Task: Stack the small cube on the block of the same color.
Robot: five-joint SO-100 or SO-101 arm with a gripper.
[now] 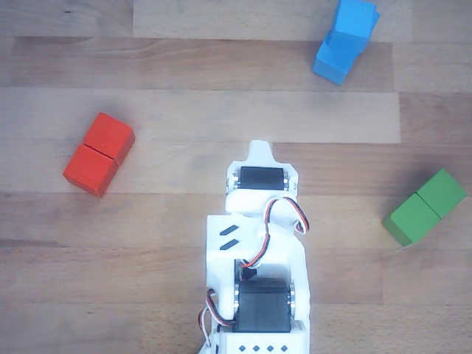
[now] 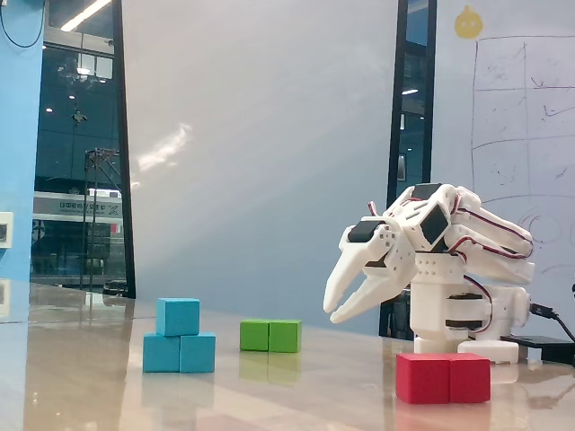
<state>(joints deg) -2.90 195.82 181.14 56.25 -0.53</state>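
Other view, looking down: the arm comes in from the bottom edge, folded back over the middle of the desk (image 1: 66, 18). Fingertips hidden under the wrist body, so the hand state can't be read here. The small cube (image 1: 354, 18) sits on the block of the same color (image 1: 335, 60) near the desk's top edge, right of center; the cube looks turned a bit off the block's line. Red block (image 1: 98, 153) lies toward the left edge, green block (image 1: 426, 207) toward the right edge, both bare.

Fixed view, side on: small cube (image 2: 178, 316) rests flat on the blue block (image 2: 179, 352), roughly centered over the seam, touching, upright. That reads as a stable stack, so the task looks done. Gripper (image 2: 334, 311) hangs in the air well apart from the stack, fingers slightly spread, pinching nothing, pointing down-left. The arm is folded low over its base, likely a rest pose clear of the blocks. Green block (image 2: 270, 336) beyond, red block (image 2: 443, 377) nearest the camera.
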